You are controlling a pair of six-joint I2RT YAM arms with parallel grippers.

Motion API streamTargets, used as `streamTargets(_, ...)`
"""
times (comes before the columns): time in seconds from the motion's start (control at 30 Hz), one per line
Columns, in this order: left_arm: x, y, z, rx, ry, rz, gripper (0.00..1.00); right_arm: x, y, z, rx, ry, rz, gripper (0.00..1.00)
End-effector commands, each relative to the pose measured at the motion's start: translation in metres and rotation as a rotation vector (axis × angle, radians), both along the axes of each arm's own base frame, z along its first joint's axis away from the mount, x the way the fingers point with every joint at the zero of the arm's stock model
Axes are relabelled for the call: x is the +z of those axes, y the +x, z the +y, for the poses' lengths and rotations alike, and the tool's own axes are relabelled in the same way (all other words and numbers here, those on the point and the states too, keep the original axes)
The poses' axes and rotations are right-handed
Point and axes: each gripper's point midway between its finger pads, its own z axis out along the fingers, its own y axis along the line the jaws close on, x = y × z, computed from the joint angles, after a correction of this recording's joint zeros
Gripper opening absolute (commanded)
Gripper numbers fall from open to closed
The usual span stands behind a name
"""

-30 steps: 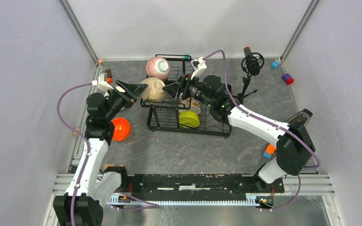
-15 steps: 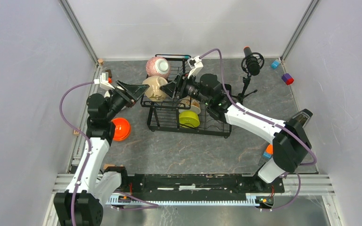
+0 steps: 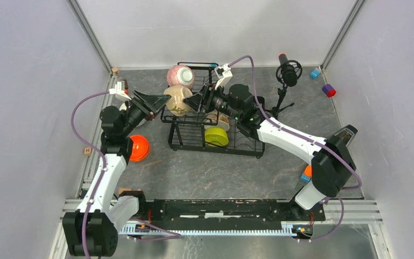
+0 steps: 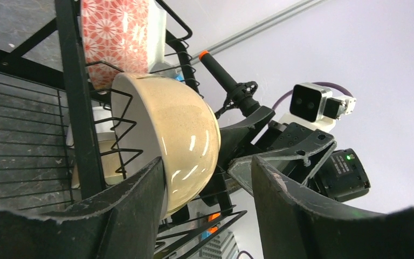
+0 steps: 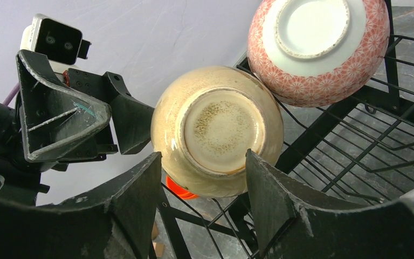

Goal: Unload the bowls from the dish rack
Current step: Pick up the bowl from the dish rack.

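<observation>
Top external view: compared with one second earlier, the left pincer point(image 3: 160, 100) has moved closer to the beige bowl point(image 3: 178, 100). The bowl now stands more on edge on the upper shelf of the dish rack point(image 3: 194, 141). The right pincer point(image 3: 193, 102) has shifted slightly left, toward the bowl's base. Both pincers are spread. In the left wrist view, one finger point(image 4: 140, 205) touches the bowl's wall and the other stands apart. In the right wrist view, the fingers flank the bowl's foot without pinching it. The pink-patterned bowl point(image 3: 180, 76) sits just behind, against the beige bowl. A lime green bowl point(image 3: 215, 136) stands in the lower tray. An orange bowl point(image 3: 138, 148) lies on the surface point(image 3: 205, 172) beside the left arm. A microphone point(image 3: 287, 70) stands right of the rack.
</observation>
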Motion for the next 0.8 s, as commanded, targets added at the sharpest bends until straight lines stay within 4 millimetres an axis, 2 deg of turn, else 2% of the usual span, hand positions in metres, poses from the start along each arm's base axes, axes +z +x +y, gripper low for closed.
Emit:
streamTargets(0.0,0.02,-0.011,-0.016,-0.097,-0.039,-0.067,0.65,-0.026,0.004,-0.002,-0.004,-0.041,0.044,0.64)
streamTargets(0.37,0.023,-0.014,-0.038,-0.173,-0.035,-0.089,0.62,-0.032,0.004,-0.011,-0.003,-0.019,0.054,0.63)
streamTargets(0.67,0.023,-0.007,-0.045,-0.191,-0.043,-0.092,0.43,-0.043,0.004,-0.018,0.012,-0.002,0.069,0.61)
streamTargets(0.77,0.024,-0.006,-0.048,-0.199,-0.047,-0.096,0.41,-0.043,0.004,-0.02,0.013,0.006,0.066,0.6)
